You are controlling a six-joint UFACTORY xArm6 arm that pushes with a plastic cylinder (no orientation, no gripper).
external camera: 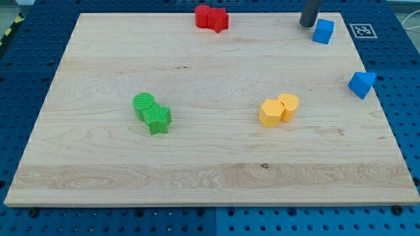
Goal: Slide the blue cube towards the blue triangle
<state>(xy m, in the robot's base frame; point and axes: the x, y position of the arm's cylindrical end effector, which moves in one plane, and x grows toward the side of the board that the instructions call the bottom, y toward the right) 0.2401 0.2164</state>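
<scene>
**Desk:** What do you have on screen, biggest thing first?

**Me:** The wooden board (210, 157) fills nearly the whole view, lying on a blue perforated table (26, 78). A small black-and-white marker tag (363, 30) sits at the board's top right corner.

**Desk:** And the arm?

**Me:** Only my dark rod shows, coming down from the view's top edge. My tip (306, 25) rests on the board near the top right, just beside the blue cube (323, 31), on its left. I can't tell whether they touch. There's no gripper on this rig, so nothing opens, closes or holds; the rod stands alone.

**Desk:** Where's the target?

**Me:** The blue triangle (361, 84) lies at the board's right edge, below and to the right of the cube, well apart from it.

**Desk:** The other blocks?

**Me:** Two red blocks (211, 18) touch each other at the top edge, left of my tip. Two yellow blocks (278, 109) touch, right of centre. A green cylinder (144, 103) touches a green star (157, 118), left of centre.
</scene>
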